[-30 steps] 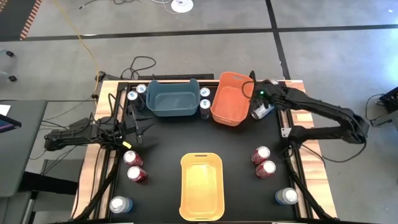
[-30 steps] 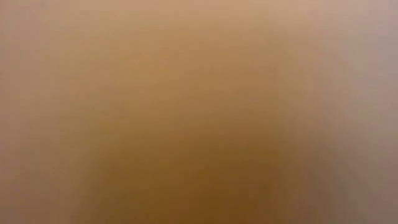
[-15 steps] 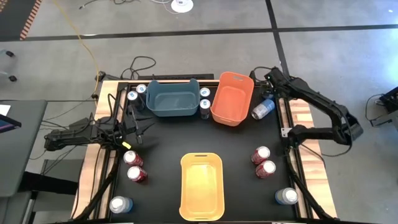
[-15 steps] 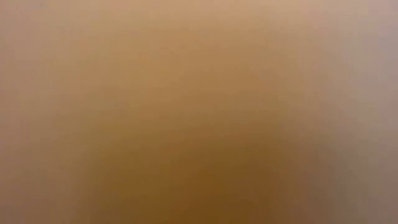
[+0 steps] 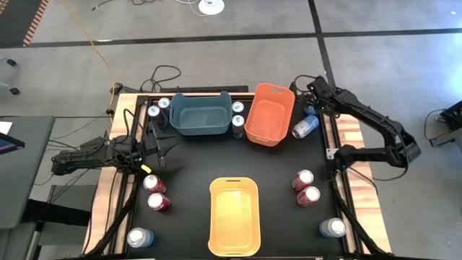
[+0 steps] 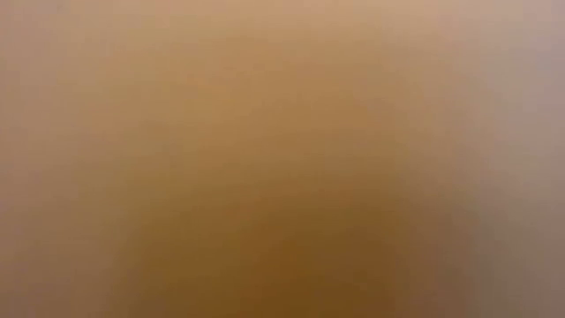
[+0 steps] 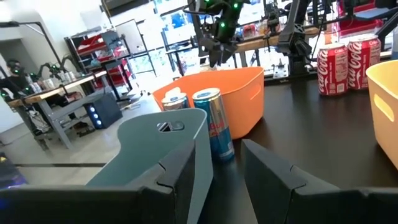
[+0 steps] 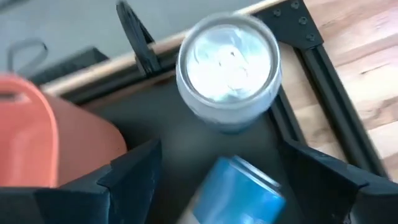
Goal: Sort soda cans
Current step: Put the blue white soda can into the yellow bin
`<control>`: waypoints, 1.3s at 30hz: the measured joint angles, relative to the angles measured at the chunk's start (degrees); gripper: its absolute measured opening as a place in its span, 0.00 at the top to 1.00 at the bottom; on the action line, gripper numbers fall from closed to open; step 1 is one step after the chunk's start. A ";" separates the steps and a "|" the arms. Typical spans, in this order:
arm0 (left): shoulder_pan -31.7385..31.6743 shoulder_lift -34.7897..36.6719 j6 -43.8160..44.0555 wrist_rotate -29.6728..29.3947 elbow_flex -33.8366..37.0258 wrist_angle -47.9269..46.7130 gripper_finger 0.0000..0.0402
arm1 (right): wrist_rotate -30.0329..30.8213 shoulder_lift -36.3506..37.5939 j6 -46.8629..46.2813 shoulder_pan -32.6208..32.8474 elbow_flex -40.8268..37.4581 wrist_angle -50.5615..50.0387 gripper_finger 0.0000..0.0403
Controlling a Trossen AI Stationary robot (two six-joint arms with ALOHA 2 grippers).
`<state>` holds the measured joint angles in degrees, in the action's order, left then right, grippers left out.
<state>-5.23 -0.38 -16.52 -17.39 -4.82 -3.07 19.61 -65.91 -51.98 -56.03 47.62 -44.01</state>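
From above: right pincer (image 5: 312, 101) hangs wide open and empty at the far right corner, over an upright can (image 5: 311, 112); a blue can (image 5: 304, 128) lies tipped beside the orange bin (image 5: 268, 114). Left pincer (image 5: 160, 148) waits at the worktop's left, part open, empty. Low view: nothing readable. Right wrist: silver can (image 8: 228, 68) between the fingers (image 8: 134, 168) — light, slick, stiff; grip its sides mid-height.

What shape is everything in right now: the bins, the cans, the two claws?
Teal bin: empty.
Orange bin: empty.
Yellow bin: empty.
Pale blue can beside the orange bin: lying on its side.
Silver-topped can next to it: upright.
Red cans: upright.
Right gripper: open, empty, above those two cans.
Left gripper: open, empty.
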 joint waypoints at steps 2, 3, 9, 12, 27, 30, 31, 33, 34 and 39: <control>0.00 -0.01 0.05 0.00 -0.02 -0.06 0.68 | 0.04 0.02 -2.12 0.00 0.00 1.55 0.15; 0.00 0.01 0.05 0.00 -0.02 -0.19 0.68 | 0.10 0.02 -3.18 0.00 0.00 1.82 0.15; 0.00 0.00 -0.40 0.02 -0.06 -1.77 0.68 | -2.86 0.02 -7.19 0.56 0.00 5.48 0.15; 0.00 0.01 -0.81 0.07 -0.21 -2.63 0.68 | -5.96 0.02 -7.25 4.57 0.00 10.67 0.15; 0.00 0.00 -1.89 0.07 -0.18 -2.29 0.68 | -7.58 -9.20 9.14 8.51 22.39 3.07 0.15; 0.00 0.01 -1.92 0.07 -0.17 -2.26 0.68 | -7.53 -14.15 11.76 5.27 29.14 -5.23 0.15; 0.00 0.01 -1.92 0.07 -0.17 -2.25 0.68 | -7.53 -15.65 12.17 4.32 31.12 -7.33 0.15; 0.00 0.01 -1.87 0.07 -0.17 -2.25 0.68 | -7.51 -18.72 12.03 2.13 34.67 -11.52 0.16; 0.00 0.00 -1.78 0.07 -0.17 -2.27 0.68 | -7.49 -20.16 11.26 1.05 36.21 -13.67 0.16; 0.00 0.01 -0.28 -0.96 -0.25 -3.28 0.69 | -7.47 -26.73 7.46 -4.09 41.75 -23.32 0.16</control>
<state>-5.23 -0.37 -16.80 -18.34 -5.07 -6.35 12.14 -92.64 -44.52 -60.12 89.36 -67.32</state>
